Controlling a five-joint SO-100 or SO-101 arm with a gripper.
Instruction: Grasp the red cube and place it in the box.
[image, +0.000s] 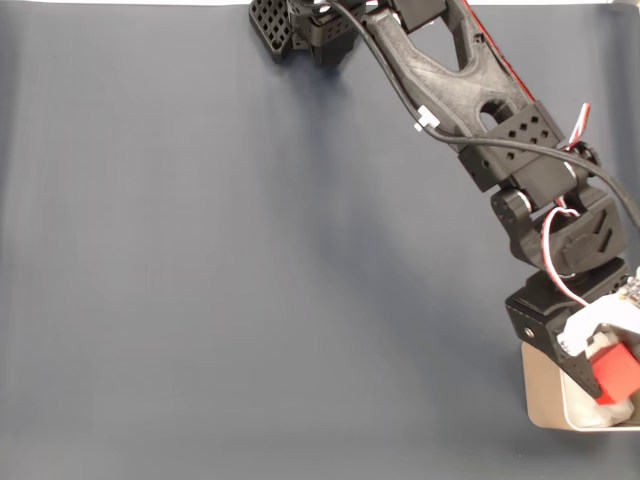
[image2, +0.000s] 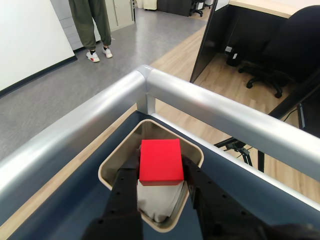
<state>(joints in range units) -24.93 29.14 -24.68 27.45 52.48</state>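
My gripper is letting go of the cube over the box at the desk's corner — a crooked release could bounce it out.

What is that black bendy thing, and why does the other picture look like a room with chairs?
The black bendy thing is a robot arm. One camera looks down on a dark grey table. At the arm's end are two fingers that pinch, and they are letting go of a small red cube.

The other picture comes from a little camera riding on the arm itself, so it looks past the fingers. There the cube is above a beige box with something soft and white inside. Behind the table's silver rail you see an office floor, a black chair and a person's legs.

In the downward view the box sits at the table's right edge.
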